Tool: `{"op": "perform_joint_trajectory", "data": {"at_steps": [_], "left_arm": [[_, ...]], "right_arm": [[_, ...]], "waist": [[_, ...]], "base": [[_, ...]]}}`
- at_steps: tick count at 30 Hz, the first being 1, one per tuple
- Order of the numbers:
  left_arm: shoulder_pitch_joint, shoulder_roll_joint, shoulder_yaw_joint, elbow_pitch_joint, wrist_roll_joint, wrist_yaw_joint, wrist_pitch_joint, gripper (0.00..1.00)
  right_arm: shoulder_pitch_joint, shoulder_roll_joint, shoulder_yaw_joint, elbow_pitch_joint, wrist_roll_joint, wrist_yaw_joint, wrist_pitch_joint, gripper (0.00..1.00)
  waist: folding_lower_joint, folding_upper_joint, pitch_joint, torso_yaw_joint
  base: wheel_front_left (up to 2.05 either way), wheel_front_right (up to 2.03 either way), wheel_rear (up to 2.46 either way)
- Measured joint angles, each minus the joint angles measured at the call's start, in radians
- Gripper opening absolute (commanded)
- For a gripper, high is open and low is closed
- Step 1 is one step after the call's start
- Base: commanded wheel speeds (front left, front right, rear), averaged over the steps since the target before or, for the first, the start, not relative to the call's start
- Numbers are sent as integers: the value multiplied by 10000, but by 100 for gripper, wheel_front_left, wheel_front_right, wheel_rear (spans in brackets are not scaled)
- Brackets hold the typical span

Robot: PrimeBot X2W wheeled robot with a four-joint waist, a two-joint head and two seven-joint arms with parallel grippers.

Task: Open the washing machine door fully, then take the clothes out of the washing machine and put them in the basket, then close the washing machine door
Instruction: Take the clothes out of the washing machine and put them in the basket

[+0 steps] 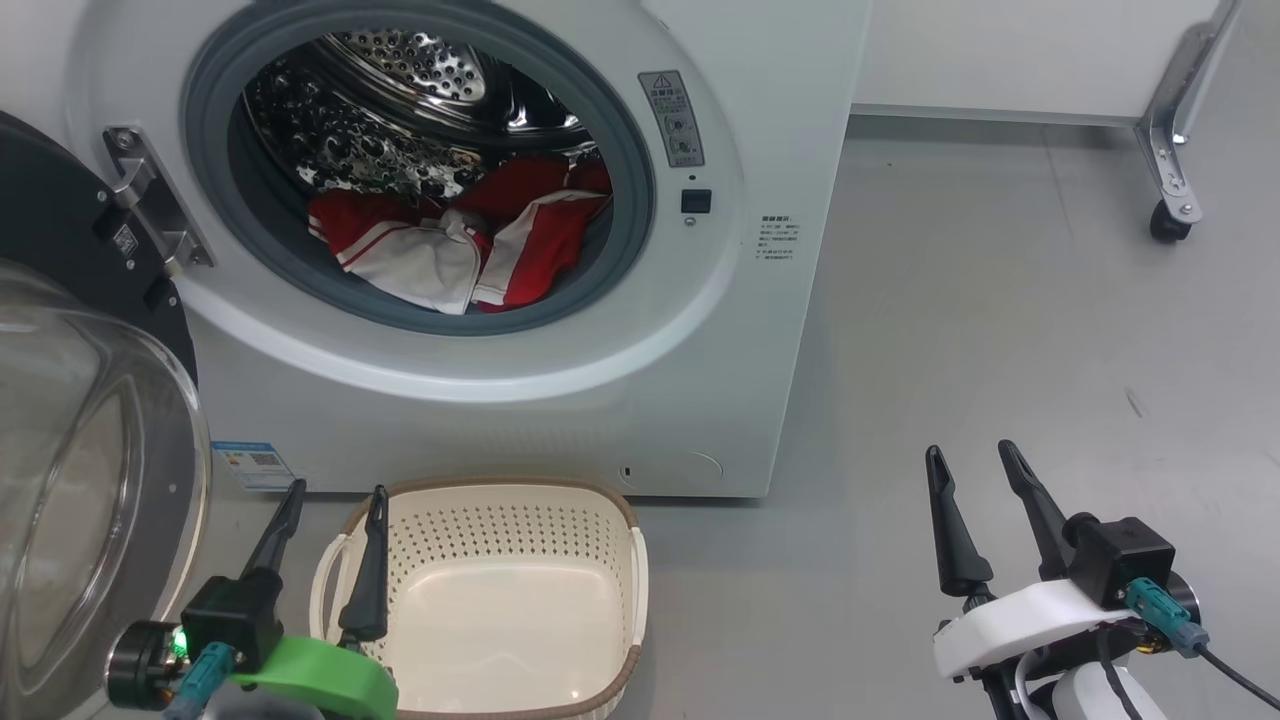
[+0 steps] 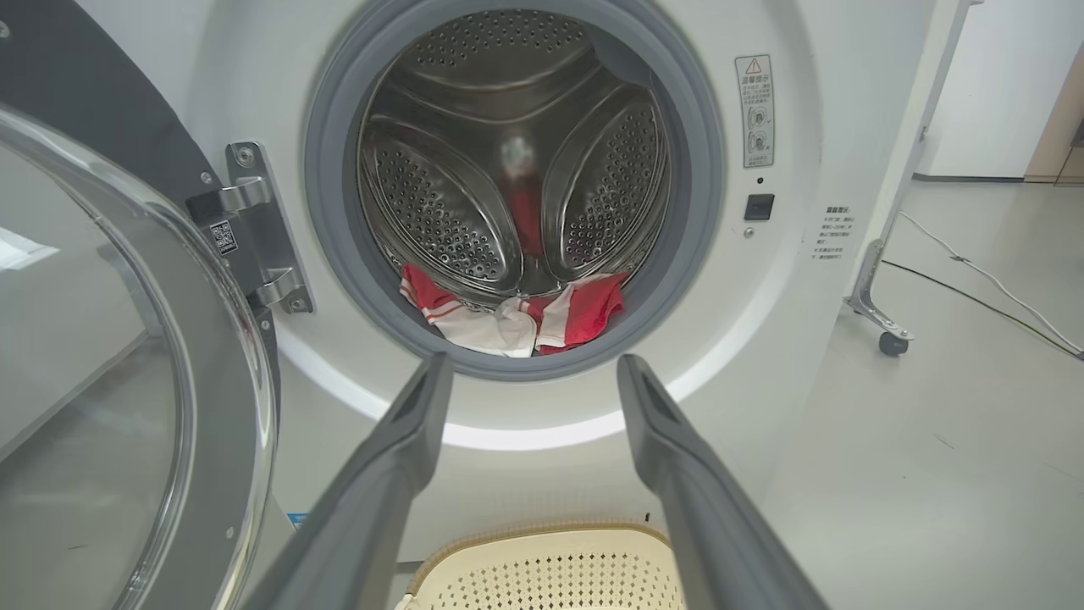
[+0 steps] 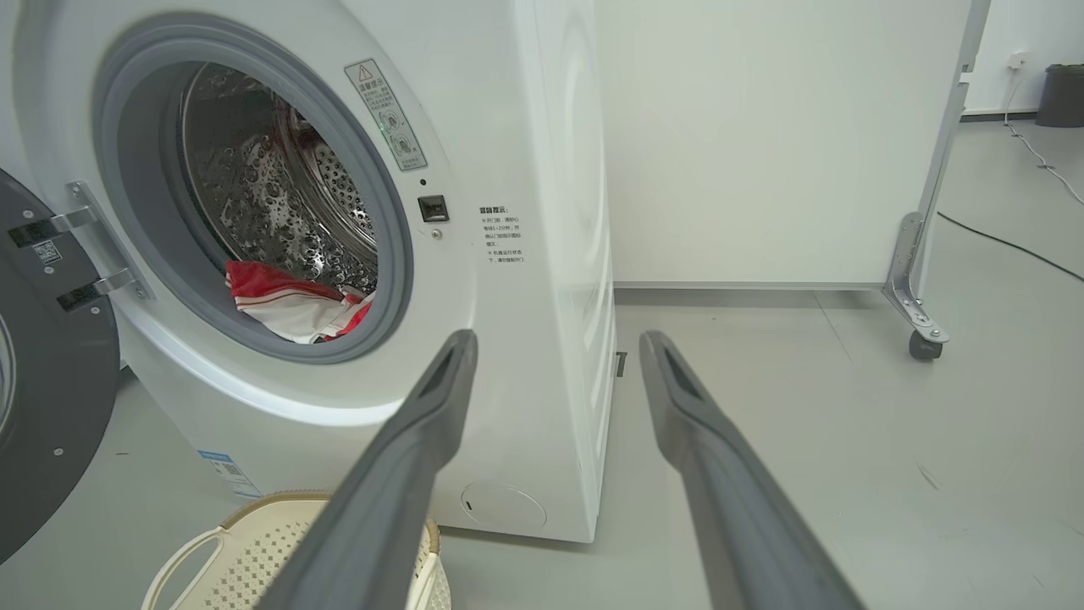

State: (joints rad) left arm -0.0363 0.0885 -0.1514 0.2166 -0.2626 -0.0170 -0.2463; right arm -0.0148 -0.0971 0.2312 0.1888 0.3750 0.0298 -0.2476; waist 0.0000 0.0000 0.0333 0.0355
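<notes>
The white washing machine (image 1: 780, 90) stands with its door (image 1: 70, 420) swung open to the left, the glass bowl facing me. Red and white clothes (image 1: 470, 240) lie at the front of the steel drum, also seen as clothes (image 2: 517, 313) and clothes (image 3: 288, 301). The cream basket (image 1: 500, 500) sits on the floor below the drum mouth and holds nothing. My left gripper (image 1: 335, 495) is open at the basket's left rim, fingers pointing at the machine. My right gripper (image 1: 975, 455) is open over bare floor to the right of the machine.
A white panel on a metal foot with a castor (image 1: 1168, 222) stands at the back right. A black cable (image 3: 1008, 246) runs over the grey floor beyond it. A dark bin (image 3: 1063, 93) stands far right. Open floor lies right of the machine.
</notes>
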Motion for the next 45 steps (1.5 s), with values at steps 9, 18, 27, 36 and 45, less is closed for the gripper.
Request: {"op": "perform_joint_trajectory", "data": {"at_steps": [9,18,27,36,45], "left_arm": [[10,2,-79,0,25,-8,0,100],[12,4,-102,2,38,-8,0,100],[21,4,-132,4,69,-8,0,100],[72,6,-138,-6,69,-8,0,100],[75,8,-138,-6,69,-8,0,100]], "right_arm": [[2,2,2,6,0,2,0,100],[3,8,21,31,-2,40,0,100],[4,8,21,54,-17,42,0,100],[28,10,19,54,-17,42,0,100],[28,17,19,54,-17,42,0,100]], "waist": [[0,0,28,27],[0,0,17,10],[0,0,-27,1],[-1,0,-1,20],[-1,0,33,13]], "base": [[98,-98,0],[64,-64,0],[27,-27,0],[1,-1,0],[0,0,0]]}}
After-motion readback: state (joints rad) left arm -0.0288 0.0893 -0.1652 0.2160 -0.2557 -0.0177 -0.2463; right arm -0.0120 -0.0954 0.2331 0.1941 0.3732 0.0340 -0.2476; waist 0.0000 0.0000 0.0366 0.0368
